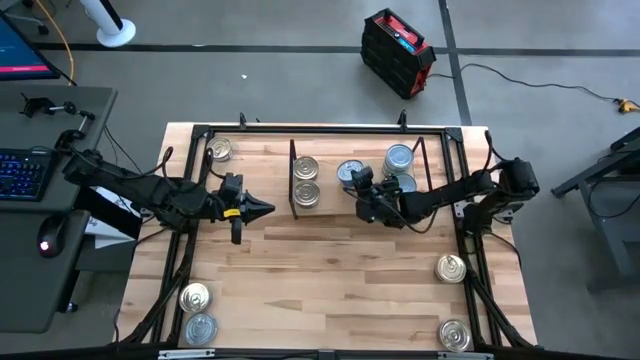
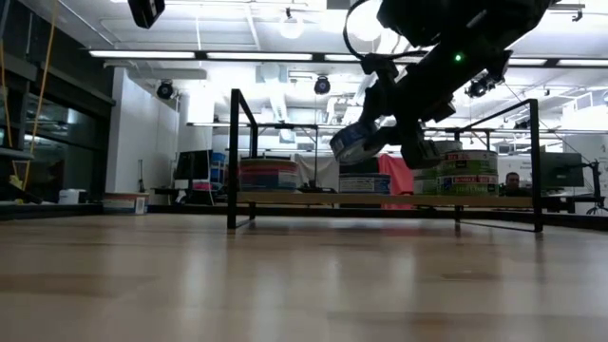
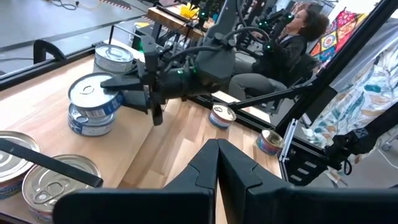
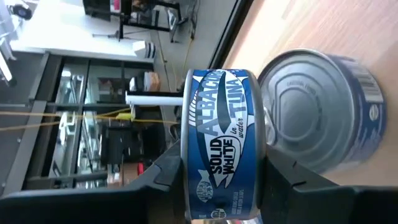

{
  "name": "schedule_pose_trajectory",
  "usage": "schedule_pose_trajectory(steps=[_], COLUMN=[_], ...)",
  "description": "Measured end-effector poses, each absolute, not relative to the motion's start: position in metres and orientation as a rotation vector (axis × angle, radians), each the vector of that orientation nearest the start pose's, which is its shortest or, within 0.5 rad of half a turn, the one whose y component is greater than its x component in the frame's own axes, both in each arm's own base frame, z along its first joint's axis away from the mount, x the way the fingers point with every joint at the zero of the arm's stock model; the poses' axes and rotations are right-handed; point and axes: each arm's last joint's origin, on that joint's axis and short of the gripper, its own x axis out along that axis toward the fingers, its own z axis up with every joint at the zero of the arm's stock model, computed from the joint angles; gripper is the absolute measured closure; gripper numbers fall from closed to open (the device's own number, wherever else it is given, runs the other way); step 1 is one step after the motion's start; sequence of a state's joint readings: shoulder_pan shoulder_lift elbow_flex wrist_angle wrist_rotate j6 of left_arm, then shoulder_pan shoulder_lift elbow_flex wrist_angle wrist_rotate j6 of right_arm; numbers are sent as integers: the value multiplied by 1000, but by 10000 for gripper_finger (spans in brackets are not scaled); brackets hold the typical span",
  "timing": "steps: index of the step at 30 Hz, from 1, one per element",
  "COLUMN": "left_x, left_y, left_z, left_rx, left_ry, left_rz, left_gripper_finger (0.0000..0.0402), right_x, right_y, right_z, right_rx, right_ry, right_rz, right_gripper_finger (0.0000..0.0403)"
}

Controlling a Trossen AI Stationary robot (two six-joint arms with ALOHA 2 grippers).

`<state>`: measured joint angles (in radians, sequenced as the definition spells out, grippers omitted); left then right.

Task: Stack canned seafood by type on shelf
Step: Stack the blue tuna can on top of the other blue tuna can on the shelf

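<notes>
Looking straight down in the high view, the shelf lies across the far half of the table. The right gripper reaches over its middle, clenched on a silver-blue tin. Two gold-lidded tins sit just beside the left bracket; a silver-blue stack stands further right. The left gripper waits near the shelf's left end, its fingers pressed together on nothing. Loose tins lie at the table's corners.

At table height in the low view, the held tin hangs tilted above the shelf board, apart from it. Stacked tins stand on the board at the right; their label print is too small to read.

From the left wrist view, the right gripper holds its tin just over another silver-blue tin; whether the two touch is hard to tell. A person sits beyond the table.

The right wrist view shows the gripped tin edge-on between the fingers. Its blue label reads "SOLID WHITE ALBACORE TUNA in water". A second tin rests on the wood just beside it.
</notes>
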<state>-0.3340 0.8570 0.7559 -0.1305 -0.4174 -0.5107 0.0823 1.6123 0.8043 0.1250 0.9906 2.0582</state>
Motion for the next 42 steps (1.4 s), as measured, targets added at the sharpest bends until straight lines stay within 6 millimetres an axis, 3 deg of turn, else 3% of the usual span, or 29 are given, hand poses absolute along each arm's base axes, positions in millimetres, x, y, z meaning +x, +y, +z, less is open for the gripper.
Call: schedule_pose_trajectory(steps=[2,9,13,31,42], left_x=[182,182,182,181,181], left_y=[-51,-51,-51,-50,-50], left_z=[316,315,315,312,311], left_rx=[-434,-440,-439,-423,-423], left_ry=[195,197,197,233,235], left_rz=[139,141,141,151,151], left_gripper_finger=[401,401,401,401,401], right_x=[309,308,305,305,305], right_y=[-1,-4,-4,-7,-14], right_z=[178,175,172,171,172], right_rx=[1481,1510,1499,1574,1558], right_ry=[-479,-449,-424,-417,-265], right_rz=[-1087,-1102,-1132,-1133,-1116], right_gripper_finger=[286,178,149,141,141])
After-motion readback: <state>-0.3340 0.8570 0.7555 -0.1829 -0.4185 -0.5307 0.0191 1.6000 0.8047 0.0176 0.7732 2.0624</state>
